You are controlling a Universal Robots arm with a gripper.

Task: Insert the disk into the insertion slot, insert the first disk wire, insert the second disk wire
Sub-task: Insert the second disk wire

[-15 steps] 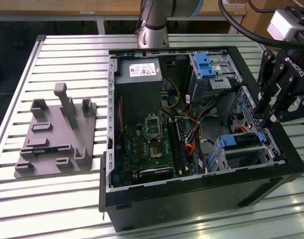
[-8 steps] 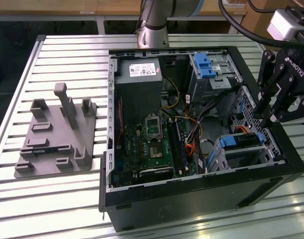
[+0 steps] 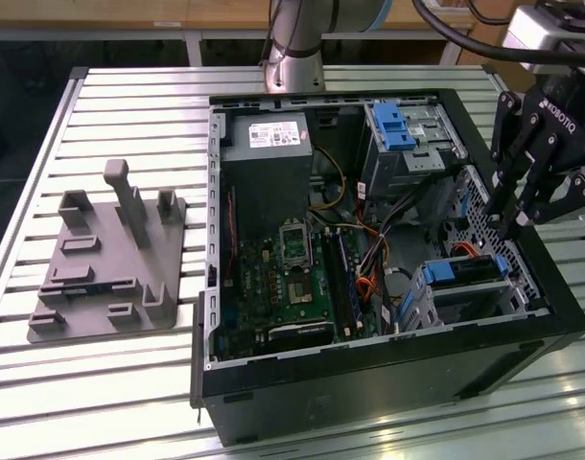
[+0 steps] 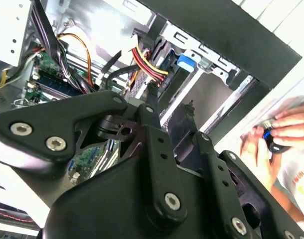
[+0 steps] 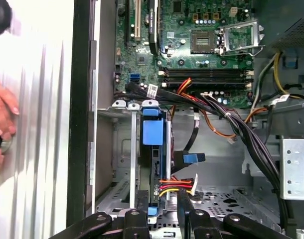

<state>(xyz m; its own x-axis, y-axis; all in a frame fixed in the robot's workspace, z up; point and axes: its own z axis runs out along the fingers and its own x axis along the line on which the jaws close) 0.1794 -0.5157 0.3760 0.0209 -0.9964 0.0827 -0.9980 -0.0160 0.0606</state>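
Note:
The disk (image 3: 462,272), silver in its blue carrier, sits inside the insertion slot (image 3: 470,305), a low grey cage at the case's exterior-view right. In the first wrist view the disk (image 5: 153,132) stands edge-on in the cage (image 5: 119,149). A red, yellow and black power wire (image 5: 177,186) ends at the disk's edge; whether it is seated I cannot tell. A blue-tipped data wire (image 5: 192,158) hangs just beside the disk. My gripper (image 3: 518,225) hovers above the case's side wall, over the slot, open with nothing between its fingers (image 5: 184,209).
A taller metal bay with a blue latch (image 3: 398,129) stands behind the slot. A thick wire bundle (image 5: 241,134) crosses toward the motherboard (image 3: 292,278). A grey fixture plate (image 3: 110,259) lies on the table. A person's hands (image 4: 281,132) hold a small object outside the case.

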